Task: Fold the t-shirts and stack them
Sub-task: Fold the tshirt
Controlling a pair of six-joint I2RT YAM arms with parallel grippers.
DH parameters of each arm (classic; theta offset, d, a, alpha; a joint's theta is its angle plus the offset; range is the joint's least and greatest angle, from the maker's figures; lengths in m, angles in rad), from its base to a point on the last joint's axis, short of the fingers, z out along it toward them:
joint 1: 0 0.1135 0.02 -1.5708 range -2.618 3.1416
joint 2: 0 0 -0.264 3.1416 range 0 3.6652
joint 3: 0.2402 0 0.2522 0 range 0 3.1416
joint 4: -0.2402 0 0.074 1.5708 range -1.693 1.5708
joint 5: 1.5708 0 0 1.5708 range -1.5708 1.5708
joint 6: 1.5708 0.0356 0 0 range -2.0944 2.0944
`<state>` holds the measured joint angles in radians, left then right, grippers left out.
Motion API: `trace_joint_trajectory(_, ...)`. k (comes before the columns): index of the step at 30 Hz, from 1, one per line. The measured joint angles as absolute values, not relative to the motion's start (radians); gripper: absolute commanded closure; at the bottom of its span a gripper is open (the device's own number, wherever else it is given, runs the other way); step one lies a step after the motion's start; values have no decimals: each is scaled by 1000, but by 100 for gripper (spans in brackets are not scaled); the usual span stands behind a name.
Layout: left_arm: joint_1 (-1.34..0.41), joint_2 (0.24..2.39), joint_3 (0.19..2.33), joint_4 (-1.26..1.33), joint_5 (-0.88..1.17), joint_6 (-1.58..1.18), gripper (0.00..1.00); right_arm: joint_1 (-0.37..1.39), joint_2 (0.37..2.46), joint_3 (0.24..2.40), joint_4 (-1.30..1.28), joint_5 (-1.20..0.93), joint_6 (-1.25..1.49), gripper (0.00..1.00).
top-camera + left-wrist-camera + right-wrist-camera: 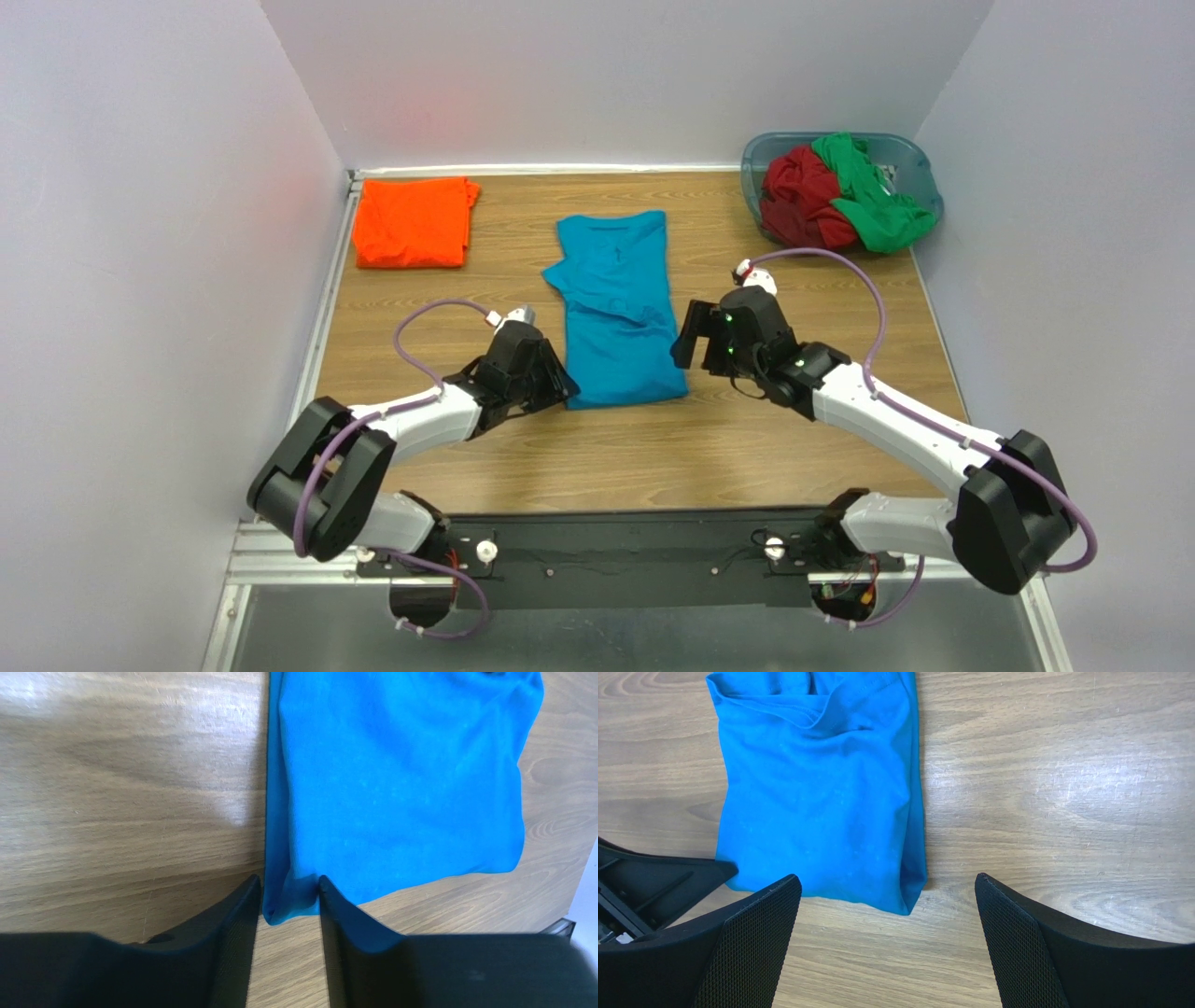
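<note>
At the near left corner of the teal shirt [617,308], the left gripper [289,882] is set low on the table [786,448], its jaws narrowed with that corner between them. Both fingers [238,917] are met by cloth, but whether it is pinched cannot be told. The left arm is stretched forward and inward.

The right gripper [887,878] is held wide and holds nothing, just beside the near right corner, its arm angled inward.

The teal shirt lies half-folded at mid-table. 1 orange shirt [414,221] lies folded at the far left. The red shirt [800,196] and green shirt [863,196] are heaped in the tub [912,154].
</note>
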<state>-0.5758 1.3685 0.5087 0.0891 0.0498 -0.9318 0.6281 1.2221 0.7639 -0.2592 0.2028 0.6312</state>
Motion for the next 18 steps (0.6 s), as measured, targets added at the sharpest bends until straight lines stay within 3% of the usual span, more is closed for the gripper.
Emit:
trace_joint_trajectory(6, -583, 1393, 495, 128, 63, -936, 60, 628, 1223, 738, -259, 184, 652, 0)
trace_joint_trajectory(7, -583, 1399, 495, 138, 64, -936, 62, 628, 1229, 737, -259, 178, 654, 0)
trace_joint_trajectory(11, -583, 1442, 506, 174, 68, -940, 94, 628, 1270, 735, -257, 143, 658, 3)
trace_joint_trajectory(12, -583, 1454, 509, 180, 73, -940, 98, 628, 1280, 733, -257, 134, 659, 4)
trace_joint_trajectory(16, -584, 1464, 513, 189, 81, -939, 100, 628, 1308, 718, -257, 104, 663, 8)
trace_joint_trajectory(18, -584, 1464, 512, 189, 81, -940, 100, 628, 1319, 711, -257, 97, 663, 15)
